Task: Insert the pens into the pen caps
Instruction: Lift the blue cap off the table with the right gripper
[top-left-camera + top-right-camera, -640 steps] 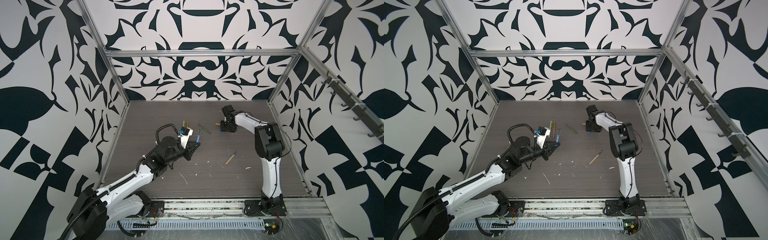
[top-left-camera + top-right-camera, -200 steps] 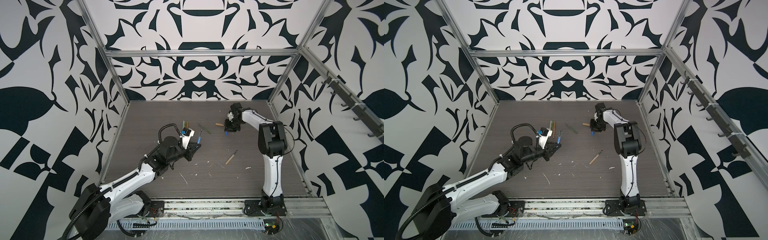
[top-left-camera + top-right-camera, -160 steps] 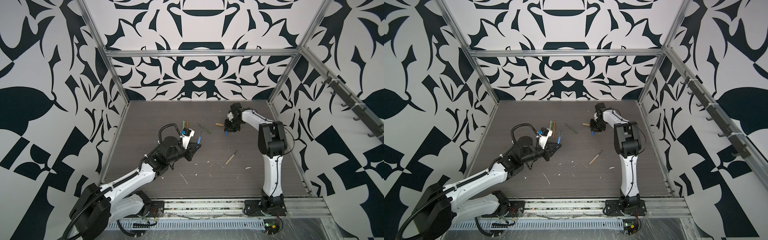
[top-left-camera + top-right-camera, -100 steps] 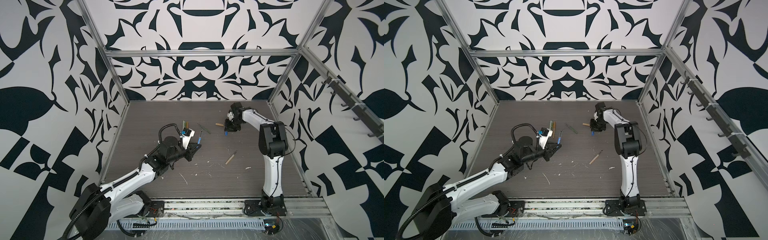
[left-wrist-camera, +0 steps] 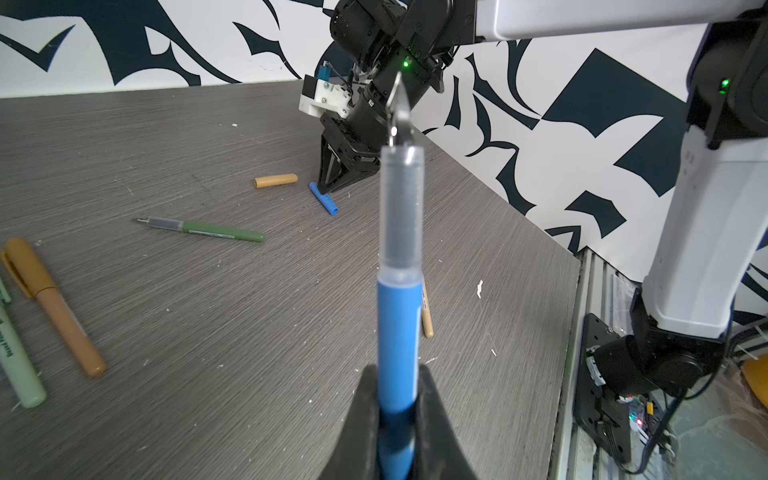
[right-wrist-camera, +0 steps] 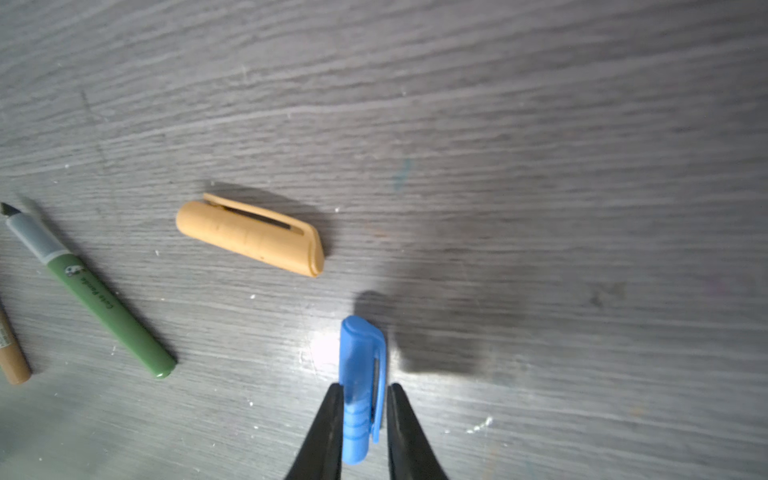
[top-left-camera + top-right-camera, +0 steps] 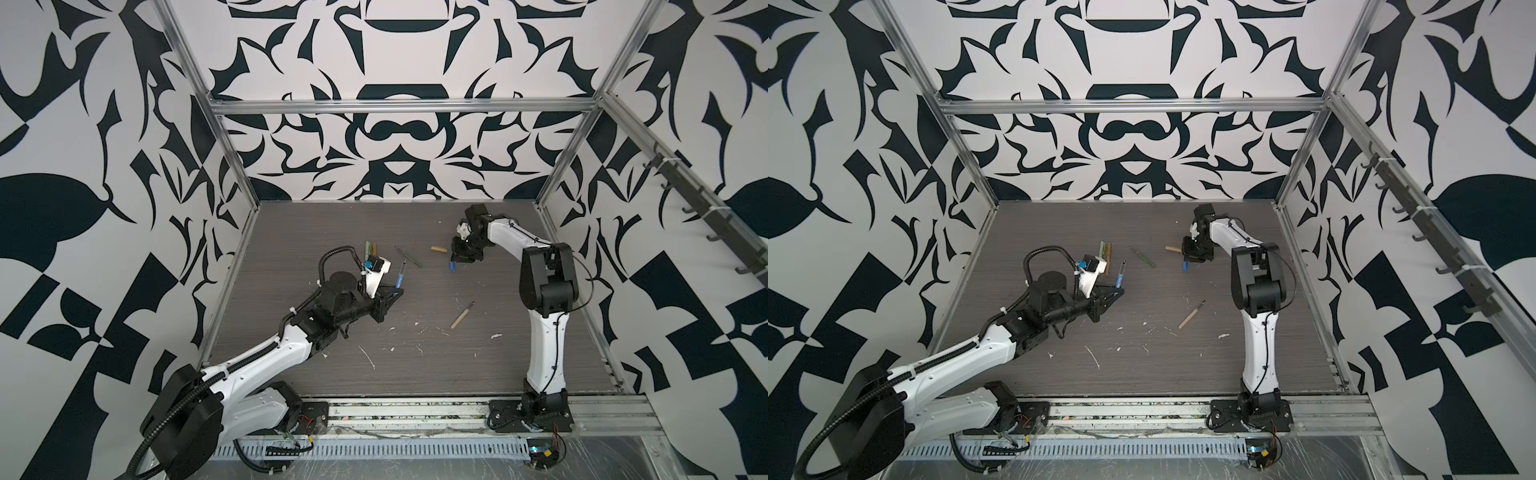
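While your left tool is clamped tight on the lower barrel of the blue pen, the pen stands out from the jaws uncapped. Its clear grip section and dark tip point toward the right arm, clear of the desk. In both top views you find that tool left of the desk's middle, with the pen rising from it toward the back wall.

Your right tool is nearly closed. Its two black fingers stand on either side of the blue cap, and the cap's rounded end sticks out ahead of them. You cannot tell from these views whether the cap rests on the desk or sits just off it. In both top views this tool is toward the back right, with the cap at its tips.

Near the blue cap but apart from it lies the tan cap. The dark green pen lies uncapped between the two tools. The tan pen, also uncapped, lies nearer the front, well apart from its cap. The ochre-brown pen, cap on, and the pale green pen lie side by side, toward the back wall from the left tool.
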